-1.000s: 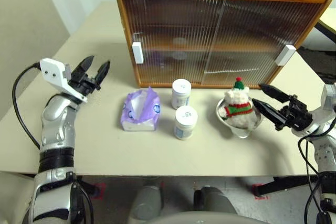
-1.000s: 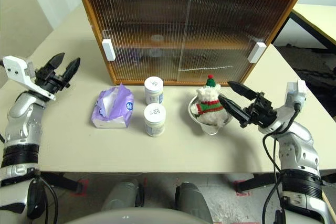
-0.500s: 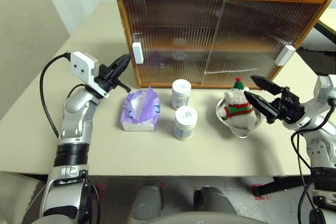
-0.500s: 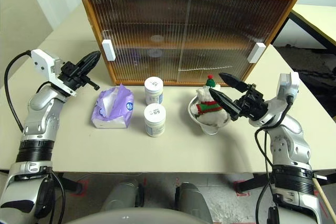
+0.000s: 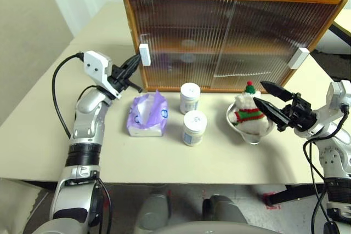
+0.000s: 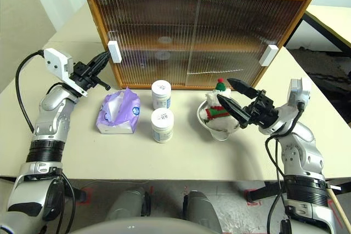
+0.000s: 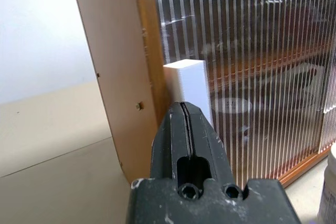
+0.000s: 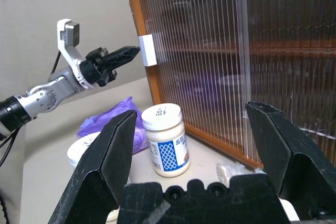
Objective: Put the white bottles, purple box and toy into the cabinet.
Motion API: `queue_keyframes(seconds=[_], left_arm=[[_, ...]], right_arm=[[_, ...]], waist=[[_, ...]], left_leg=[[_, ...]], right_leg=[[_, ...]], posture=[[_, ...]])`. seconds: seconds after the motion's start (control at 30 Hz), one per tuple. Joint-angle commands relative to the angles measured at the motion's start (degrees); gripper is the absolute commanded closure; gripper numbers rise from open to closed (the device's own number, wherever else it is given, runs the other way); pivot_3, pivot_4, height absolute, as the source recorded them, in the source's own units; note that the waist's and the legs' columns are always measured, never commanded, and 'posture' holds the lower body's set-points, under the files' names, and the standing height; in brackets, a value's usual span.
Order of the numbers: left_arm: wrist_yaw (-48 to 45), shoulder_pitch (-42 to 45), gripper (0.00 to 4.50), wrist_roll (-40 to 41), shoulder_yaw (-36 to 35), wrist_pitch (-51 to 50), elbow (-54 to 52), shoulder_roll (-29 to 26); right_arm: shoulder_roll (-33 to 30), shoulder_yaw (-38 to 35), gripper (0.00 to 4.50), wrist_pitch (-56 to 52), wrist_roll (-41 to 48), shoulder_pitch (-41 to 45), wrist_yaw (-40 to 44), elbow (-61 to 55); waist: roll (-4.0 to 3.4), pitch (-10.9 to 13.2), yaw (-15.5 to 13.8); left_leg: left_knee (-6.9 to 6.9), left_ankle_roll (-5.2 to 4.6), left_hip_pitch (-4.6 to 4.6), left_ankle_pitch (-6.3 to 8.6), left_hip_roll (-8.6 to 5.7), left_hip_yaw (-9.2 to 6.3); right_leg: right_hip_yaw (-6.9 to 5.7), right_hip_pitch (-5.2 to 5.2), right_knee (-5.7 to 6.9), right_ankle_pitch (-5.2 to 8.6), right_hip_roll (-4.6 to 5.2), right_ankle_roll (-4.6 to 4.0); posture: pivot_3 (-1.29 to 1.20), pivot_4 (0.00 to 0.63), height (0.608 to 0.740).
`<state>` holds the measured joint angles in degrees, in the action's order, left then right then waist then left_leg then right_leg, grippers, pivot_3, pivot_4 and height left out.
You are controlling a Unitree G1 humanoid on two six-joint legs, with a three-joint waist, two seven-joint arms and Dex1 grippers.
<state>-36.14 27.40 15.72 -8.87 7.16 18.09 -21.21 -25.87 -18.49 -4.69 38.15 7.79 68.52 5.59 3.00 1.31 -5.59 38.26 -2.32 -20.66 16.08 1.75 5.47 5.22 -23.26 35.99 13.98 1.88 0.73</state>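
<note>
Since a second ago our left gripper has swung in from the open counter toward the cabinet's left side, and its jaws, then spread, are now pressed together into one point. Our right gripper has barely shifted; its jaws stand spread wide just beside the toy.

Nearest us, one small squat white plastic jar with a round screw lid stands on the counter, and its twin stands just behind it. Beside them on the left lies the soft lilac-purple tissue pack, tissue puffing from its top. To the right the small fluffy white plush toy with a red-and-green scarf and hat sits in a clear glass bowl. Nothing is held, and all four things are still outside.

Farther back stands the large honey-brown wooden cabinet with ribbed translucent sliding doors, both doors shut. The left gripper's tip is right at the white rectangular handle on the left door; the left wrist view puts that handle just ahead of the closed fingers. Whether it touches, we cannot tell.

We judge the closing means the left arm is set to push the door open, which must come first.
</note>
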Motion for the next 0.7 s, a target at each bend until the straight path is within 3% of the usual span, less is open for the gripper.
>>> queue_keyframes(seconds=[0.03,0.7], left_arm=[[0.59,1.85,4.48,-1.10,1.02,0.15,2.36,0.54],[1.56,0.99,4.48,-0.89,1.19,1.00,0.89,1.11]], right_arm=[[-0.37,0.00,0.00,1.10,0.04,0.24,-0.07,-0.32],[-0.30,0.27,0.00,2.27,-0.24,1.12,-0.22,0.78]], waist=[[0.00,0.00,0.01],[0.01,-0.02,0.02]], left_leg=[[0.01,-0.01,0.00,0.00,0.00,0.00],[0.64,0.07,-0.13,0.04,-0.01,-0.06]], right_leg=[[0.00,0.00,0.01,0.00,-0.01,0.00],[-0.03,0.02,0.37,-0.06,0.02,0.10]], posture=[[0.13,0.000,0.740],[0.13,0.000,0.740]])
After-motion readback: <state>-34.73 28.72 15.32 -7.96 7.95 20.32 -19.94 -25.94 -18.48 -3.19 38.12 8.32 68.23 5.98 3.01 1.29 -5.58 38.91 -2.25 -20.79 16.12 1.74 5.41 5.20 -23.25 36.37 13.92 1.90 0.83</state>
